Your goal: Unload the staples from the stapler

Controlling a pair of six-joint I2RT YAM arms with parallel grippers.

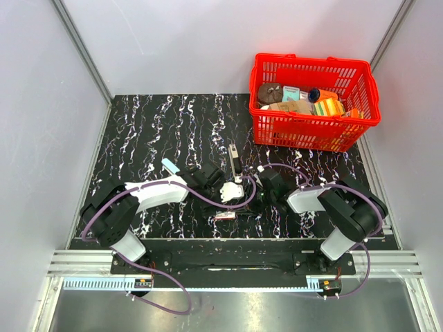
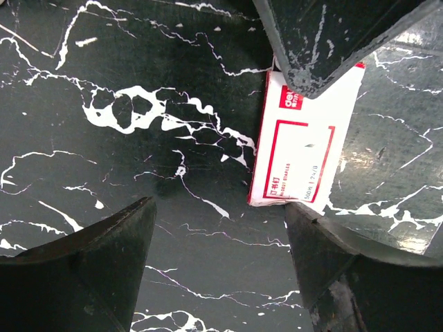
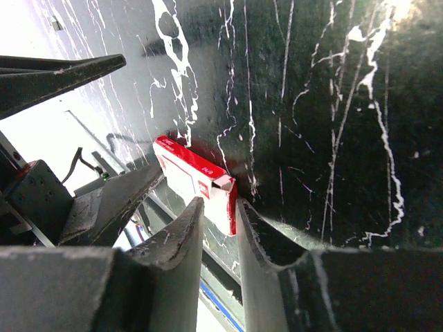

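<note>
The stapler, a slim dark bar with a pale top, is seen lying just above the frame's centre, lengthwise up the picture.

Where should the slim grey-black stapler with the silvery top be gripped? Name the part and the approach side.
Probably its two long sides at mid-length, coming from above: the slim grey-black stapler lies on the black marbled table, long and narrow across.
</note>
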